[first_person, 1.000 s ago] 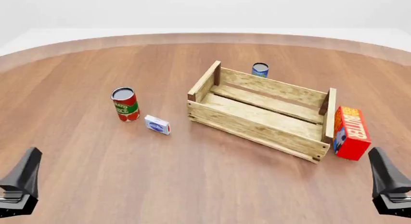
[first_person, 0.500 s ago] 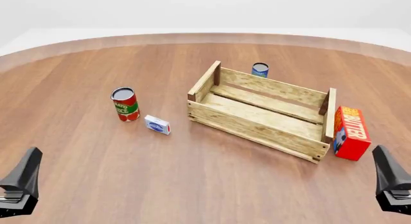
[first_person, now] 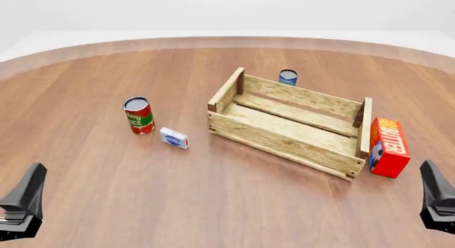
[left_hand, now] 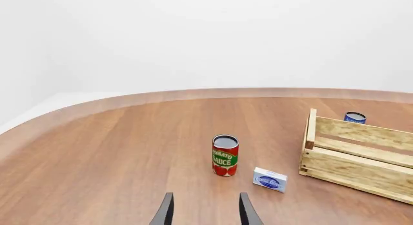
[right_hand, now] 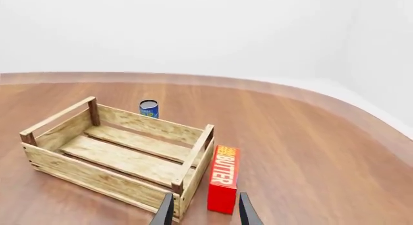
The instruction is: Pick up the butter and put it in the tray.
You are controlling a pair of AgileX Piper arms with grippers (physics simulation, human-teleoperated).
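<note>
The butter (first_person: 389, 146) is a red carton with white lettering, standing on the table against the right end of the tray (first_person: 284, 146). The tray is a pale slatted crate with nothing in it. In the right wrist view the butter (right_hand: 224, 178) stands just ahead of my open right gripper (right_hand: 204, 209), beside the tray's (right_hand: 96, 179) corner post. My right gripper (first_person: 429, 170) is near the front right, apart from the butter. My left gripper (first_person: 35, 170) is at the front left, open (left_hand: 205, 209) and holding nothing.
A red tomato sauce can (first_person: 138, 116) and a small white-and-blue box (first_person: 174, 137) stand left of the tray. A blue can (first_person: 288, 77) stands behind the tray's far wall. The table's curved far edge (first_person: 227, 40) runs across the back.
My right gripper has drifted slightly to the right and up in the front view. The left gripper and all objects are unmoved.
</note>
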